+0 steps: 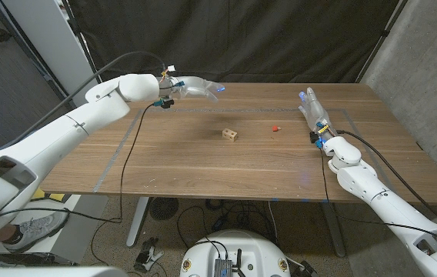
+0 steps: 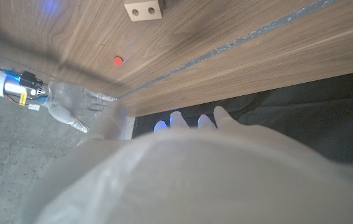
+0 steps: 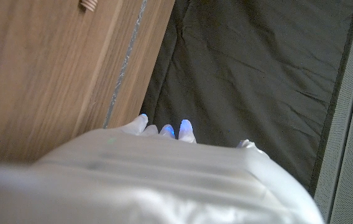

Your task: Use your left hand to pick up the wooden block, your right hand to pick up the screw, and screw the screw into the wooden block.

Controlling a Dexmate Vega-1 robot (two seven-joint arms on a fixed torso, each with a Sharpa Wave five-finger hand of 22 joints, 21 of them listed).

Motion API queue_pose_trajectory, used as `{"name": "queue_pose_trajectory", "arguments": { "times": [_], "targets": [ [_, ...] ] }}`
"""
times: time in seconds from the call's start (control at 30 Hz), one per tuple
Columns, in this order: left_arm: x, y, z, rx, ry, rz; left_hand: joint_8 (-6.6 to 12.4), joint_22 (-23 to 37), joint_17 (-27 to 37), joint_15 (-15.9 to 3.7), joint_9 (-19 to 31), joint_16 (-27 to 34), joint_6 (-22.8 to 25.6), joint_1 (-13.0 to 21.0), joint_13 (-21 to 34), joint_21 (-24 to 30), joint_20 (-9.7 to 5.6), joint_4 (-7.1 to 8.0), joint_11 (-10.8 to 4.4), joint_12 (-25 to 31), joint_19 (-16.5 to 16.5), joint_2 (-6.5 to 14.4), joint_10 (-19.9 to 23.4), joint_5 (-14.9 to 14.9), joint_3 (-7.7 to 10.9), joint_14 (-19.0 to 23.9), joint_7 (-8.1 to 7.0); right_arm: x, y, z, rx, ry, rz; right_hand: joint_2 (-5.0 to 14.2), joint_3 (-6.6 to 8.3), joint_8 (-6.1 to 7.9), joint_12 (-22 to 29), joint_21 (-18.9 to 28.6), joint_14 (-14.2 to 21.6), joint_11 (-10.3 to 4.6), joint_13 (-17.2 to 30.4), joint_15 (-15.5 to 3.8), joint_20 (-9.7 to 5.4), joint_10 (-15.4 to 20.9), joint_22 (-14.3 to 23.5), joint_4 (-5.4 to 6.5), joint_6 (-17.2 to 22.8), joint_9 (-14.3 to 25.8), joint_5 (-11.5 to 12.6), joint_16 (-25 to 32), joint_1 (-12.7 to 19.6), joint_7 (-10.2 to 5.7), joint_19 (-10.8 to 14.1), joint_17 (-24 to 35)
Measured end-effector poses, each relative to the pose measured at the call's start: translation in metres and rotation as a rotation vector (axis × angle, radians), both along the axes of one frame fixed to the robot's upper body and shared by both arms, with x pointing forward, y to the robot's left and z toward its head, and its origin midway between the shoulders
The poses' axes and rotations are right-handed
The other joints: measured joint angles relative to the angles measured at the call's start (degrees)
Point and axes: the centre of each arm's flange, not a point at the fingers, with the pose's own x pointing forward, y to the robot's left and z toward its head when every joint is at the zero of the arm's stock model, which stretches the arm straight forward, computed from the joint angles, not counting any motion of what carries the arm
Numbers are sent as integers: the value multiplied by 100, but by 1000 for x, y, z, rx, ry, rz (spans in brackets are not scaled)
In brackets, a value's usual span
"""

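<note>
A small wooden block (image 1: 230,135) with two holes lies near the middle of the table; the left wrist view shows the block (image 2: 143,9) too. A small red screw (image 1: 275,128) lies a little to its right, also seen as the red screw (image 2: 118,60). My left hand (image 1: 196,88) hovers over the far left part of the table, fingers stretched out and apart, holding nothing. My right hand (image 1: 313,111) hovers, turned on its edge, above the right side of the table, fingers straight, empty; the right hand (image 2: 71,107) shows in the left wrist view as well.
The wooden table (image 1: 172,161) has a strip of grey tape (image 1: 123,154) running along its left side. A black curtain (image 1: 280,38) hangs behind the far edge. A cable (image 1: 128,161) drapes from my left wrist over the table's left part.
</note>
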Motion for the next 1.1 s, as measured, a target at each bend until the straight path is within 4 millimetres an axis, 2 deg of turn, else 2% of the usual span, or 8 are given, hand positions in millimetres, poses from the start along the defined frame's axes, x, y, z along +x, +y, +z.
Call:
{"name": "queue_pose_trajectory", "arguments": {
  "times": [0.17,0.2,0.47,0.67,0.77,0.9,1.03,1.1],
  "targets": [
    [1,-6,14,13,-24,-1,32,0,0,-53,0,0,153,257,26,-27,57,-22,-23,28,-117,-122,58,-28,22,-11,31,0,-1,0,4,0,-4,0,0,0,0,0,0,0,0,0,0,0,0,0,0,0,0,0,0,0,0,0],
    [1,-7,8,76,1,5,32,0,0,-53,11,0,157,294,46,-47,75,-22,-23,28,-140,-158,58,-28,22,-11,35,0,-1,-2,6,3,-5,0,0,0,0,0,0,0,0,0,0,0,0,0,0,0,0,0,0,0,0,0],
    [3,-18,21,181,-5,9,45,0,28,-31,29,0,198,519,79,-49,112,-22,28,28,-239,-262,6,-28,22,-32,120,1,-2,-4,17,5,-12,0,24,0,0,0,0,42,0,0,31,42,0,-24,1,0,0,0,0,63,31,0],
    [3,-28,27,290,-23,14,76,0,28,-25,29,0,196,794,106,-71,128,-21,20,28,-518,-356,15,-28,21,-90,181,1,-3,-5,26,6,-17,-30,24,0,0,0,0,42,0,0,31,42,0,-24,1,0,0,0,29,63,30,0],
    [3,-31,29,320,-29,18,75,0,28,-30,28,0,196,914,108,-71,195,-3,-9,71,-610,-399,105,-28,40,-94,181,1,-3,-6,29,6,-19,-30,24,0,0,0,0,44,0,0,31,44,0,-24,1,0,0,0,29,63,30,0],
    [3,-36,31,359,-40,23,76,0,28,-14,28,0,267,1107,133,-71,264,1,-11,116,-765,-439,236,-28,43,-78,252,1,-3,-7,35,6,-21,-30,19,0,0,0,0,126,0,0,31,82,0,-66,1,0,0,0,29,63,30,0],
    [2,-41,31,393,-56,25,127,-1,28,34,28,62,448,1364,154,-71,296,1,167,210,-853,-518,433,-28,43,17,364,2,-3,-8,38,6,-22,-30,25,0,0,0,0,147,0,0,31,60,0,-72,0,0,0,0,29,125,30,0],
    [2,-42,31,403,-67,28,142,0,27,31,28,83,537,1480,159,-71,296,1,200,256,-853,-570,579,-28,43,96,453,2,-3,-8,39,5,-23,-30,25,0,0,0,0,156,0,0,30,50,0,-72,0,0,0,0,29,125,30,0]
  ]
}}
